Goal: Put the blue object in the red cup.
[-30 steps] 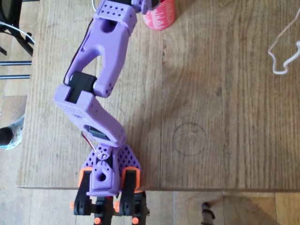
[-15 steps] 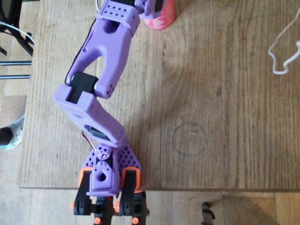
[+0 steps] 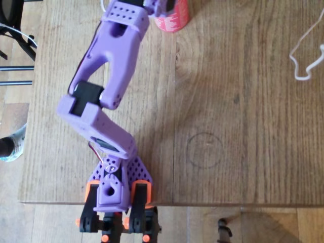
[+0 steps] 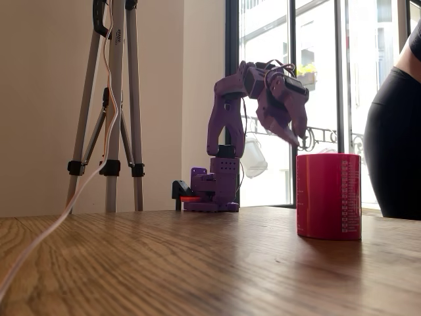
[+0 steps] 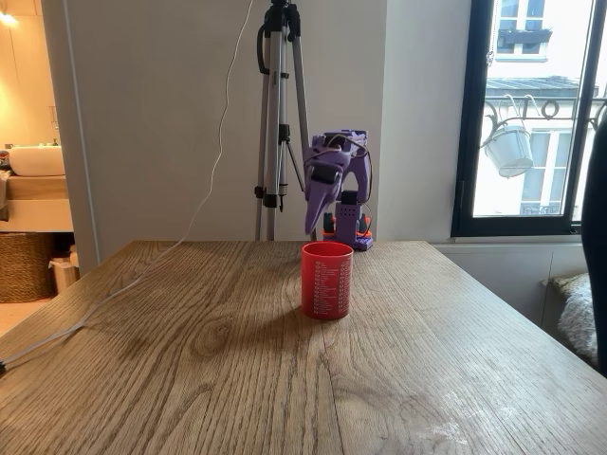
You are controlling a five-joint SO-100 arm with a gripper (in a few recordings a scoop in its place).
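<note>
Wooden table (image 5: 190, 351) bears upright red cup (image 5: 326, 279); gripper (image 4: 289, 135) hangs above, shut.

this looks like a room in a home, an apartment rather than a lab or workshop; the wooden tabletop (image 5: 190, 360) is a broad plank dining-style surface standing by plain pale walls; a tall dark-framed window (image 5: 531, 114) opens onto a wrought-iron balcony railing with a hanging plant pot (image 5: 512, 150) and neighbouring building fronts beyond; at the left edge of a fixed view a doorway shows a white washbasin (image 5: 36, 159) on a wooden counter with a wicker basket (image 5: 27, 265) under it, so a bathroom adjoins; a camera tripod (image 5: 278, 114) stands behind the tabletop; a person in dark clothing (image 4: 395, 131) stands near the window.
</note>
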